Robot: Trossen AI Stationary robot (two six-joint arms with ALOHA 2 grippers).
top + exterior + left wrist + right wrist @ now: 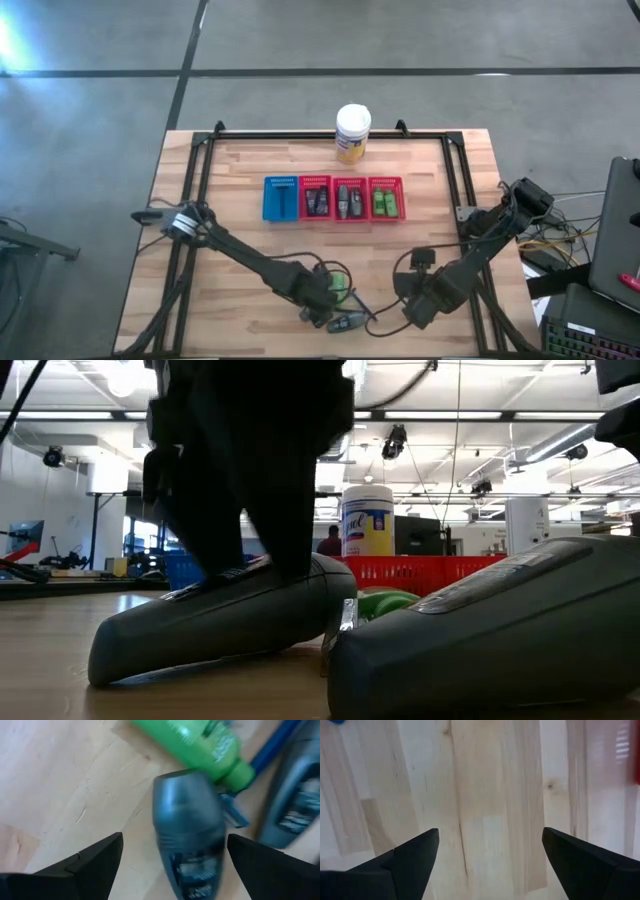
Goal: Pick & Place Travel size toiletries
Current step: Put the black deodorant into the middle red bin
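My left gripper (175,839) (325,296) hangs open near the table's near edge. Its fingers stand on either side of a dark grey oval tube (189,840) that lies flat on the wood, and they touch nothing. Beyond that tube lie a bright green mini bottle (202,745) (340,288), a thin blue stick (272,747) and a second dark grey tube (295,802) (347,322). The low view shows two grey tubes (220,622) close up with the green bottle (385,600) behind them. My right gripper (490,832) (415,308) is open over bare wood.
At mid-table stands a row of one blue basket (281,198) and three red baskets (350,198), the red ones holding small items. A yellow canister with a white lid (352,133) stands behind them at the far edge. Black frame rails (205,170) run along the table's sides.
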